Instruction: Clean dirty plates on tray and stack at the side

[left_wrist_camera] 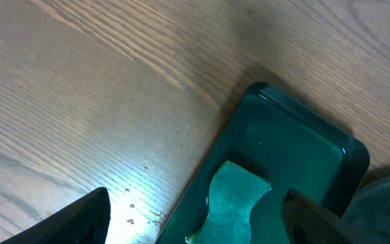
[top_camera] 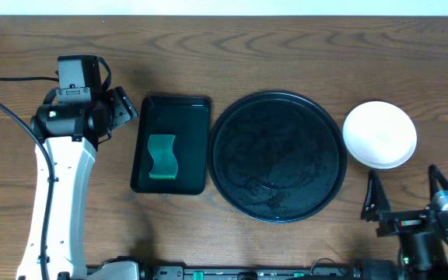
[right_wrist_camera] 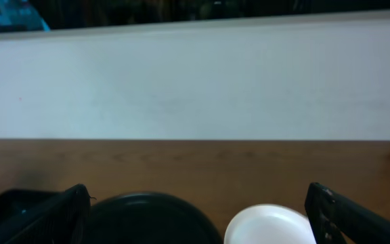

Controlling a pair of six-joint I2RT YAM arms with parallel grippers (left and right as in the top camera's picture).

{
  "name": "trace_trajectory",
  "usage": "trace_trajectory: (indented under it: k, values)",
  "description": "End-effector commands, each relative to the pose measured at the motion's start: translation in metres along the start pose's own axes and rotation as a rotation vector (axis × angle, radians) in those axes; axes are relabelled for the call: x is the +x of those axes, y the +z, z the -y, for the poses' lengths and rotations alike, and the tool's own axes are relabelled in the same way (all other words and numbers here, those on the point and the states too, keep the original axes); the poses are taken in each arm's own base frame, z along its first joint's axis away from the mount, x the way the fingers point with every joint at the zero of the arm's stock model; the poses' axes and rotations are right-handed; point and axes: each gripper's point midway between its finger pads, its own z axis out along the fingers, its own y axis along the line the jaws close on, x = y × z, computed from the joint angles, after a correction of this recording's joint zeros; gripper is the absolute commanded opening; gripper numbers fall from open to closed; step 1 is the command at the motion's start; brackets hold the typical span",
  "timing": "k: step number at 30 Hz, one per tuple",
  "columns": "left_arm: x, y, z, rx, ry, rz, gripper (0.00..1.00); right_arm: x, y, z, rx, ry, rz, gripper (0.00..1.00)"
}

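Black round tray (top_camera: pixel 277 155) sits mid tabletop (top_camera: pixel 208 54). White plate (top_camera: pixel 379 134) rests off it, just beside its right rim. Green sponge (top_camera: pixel 162 155) lies in rect. black tray (top_camera: pixel 193 140) on the left. I see both end effectors spread wide, grasping nothing: L end effector (top_camera: pixel 121 117) by rect. tray's far-left corner, R end effector (top_camera: pixel 404 190) near the plate.

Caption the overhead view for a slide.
Round tray between sponge tray and white plate; left hand and right hand open, holding nothing.
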Motion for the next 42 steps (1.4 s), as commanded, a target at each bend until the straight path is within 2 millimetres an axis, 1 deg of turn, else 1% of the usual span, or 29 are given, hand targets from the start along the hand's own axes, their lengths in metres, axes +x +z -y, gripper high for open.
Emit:
trace_trajectory:
  k: [1, 9, 14, 17, 20, 21, 24, 27, 29, 32, 42]
  values:
    - [-0.005, -0.002, -0.003, -0.013, -0.016, 0.015, 0.81, 0.017, 0.003, -0.001, -0.015, -0.010, -0.005, 0.99]
    - [-0.005, -0.002, -0.003, -0.013, -0.016, 0.015, 0.81, 0.047, 0.020, -0.004, -0.055, -0.014, 0.034, 0.99]
    - [-0.005, -0.002, -0.003, -0.013, -0.016, 0.015, 0.81, 0.056, 0.030, -0.004, -0.067, -0.015, 0.043, 0.99]
    - [-0.005, -0.002, -0.003, -0.013, -0.016, 0.015, 0.81, 0.049, 0.033, -0.005, -0.071, -0.021, 0.097, 0.99]
    - [-0.005, -0.002, -0.003, -0.013, -0.016, 0.015, 0.81, 0.031, 0.035, -0.006, -0.078, -0.033, 0.205, 0.99]
    - [-0.005, -0.002, -0.003, -0.013, -0.016, 0.015, 0.81, 0.022, 0.034, -0.007, -0.082, -0.046, 0.264, 0.99]
    - [-0.005, -0.002, -0.003, -0.013, -0.016, 0.015, 0.81, 0.009, 0.033, -0.008, -0.090, -0.056, 0.370, 0.99]
    - [-0.005, -0.002, -0.003, -0.013, -0.016, 0.015, 0.81, 0.007, 0.033, -0.008, -0.094, -0.062, 0.431, 0.99]
    - [-0.005, -0.002, -0.003, -0.013, -0.016, 0.015, 0.81, 0.013, 0.036, -0.008, -0.096, -0.063, 0.443, 0.99]
    - [-0.005, -0.002, -0.003, -0.013, -0.016, 0.015, 0.81, 0.027, 0.042, -0.007, -0.098, -0.061, 0.434, 0.99]
    - [-0.005, -0.002, -0.003, -0.013, -0.016, 0.015, 0.81, 0.082, 0.062, -0.002, -0.095, -0.051, 0.302, 0.99]
